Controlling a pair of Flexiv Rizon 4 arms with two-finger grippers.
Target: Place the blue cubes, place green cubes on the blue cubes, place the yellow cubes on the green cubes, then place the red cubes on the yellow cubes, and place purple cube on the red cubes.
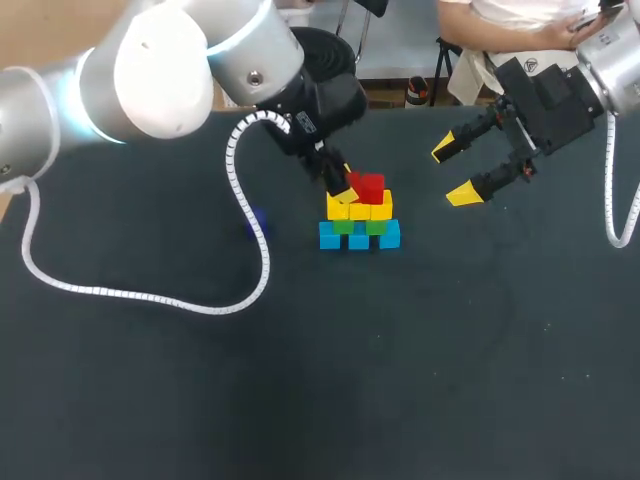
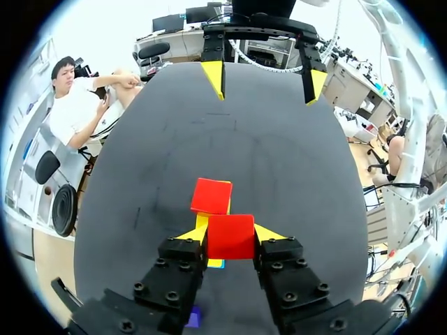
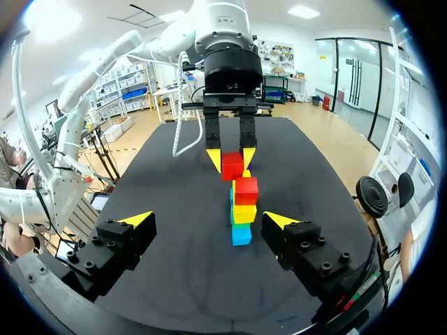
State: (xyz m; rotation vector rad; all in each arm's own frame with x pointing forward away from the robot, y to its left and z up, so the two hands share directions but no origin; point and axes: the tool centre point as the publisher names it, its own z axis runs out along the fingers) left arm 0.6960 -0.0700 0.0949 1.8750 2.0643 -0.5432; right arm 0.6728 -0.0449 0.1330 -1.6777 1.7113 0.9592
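while the left fingers [image 2: 198, 232] pinch a red cube [image 2: 230, 237] by two flat sides at the stack [image 1: 358, 236] top, beside the other red cube [image 2: 211, 196], the right fingers [image 1: 463, 193] hang wide apart. it looks light, rigid and smooth.

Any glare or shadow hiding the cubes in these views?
Head view: glare on the left arm's white shell; the purple cube reads dim against the dark table, partly behind the cable. Left wrist view: the red cube in the left claw is evenly lit but blocks most of the stack. Right wrist view: stack evenly lit, no glare; right claw open, clear of it.
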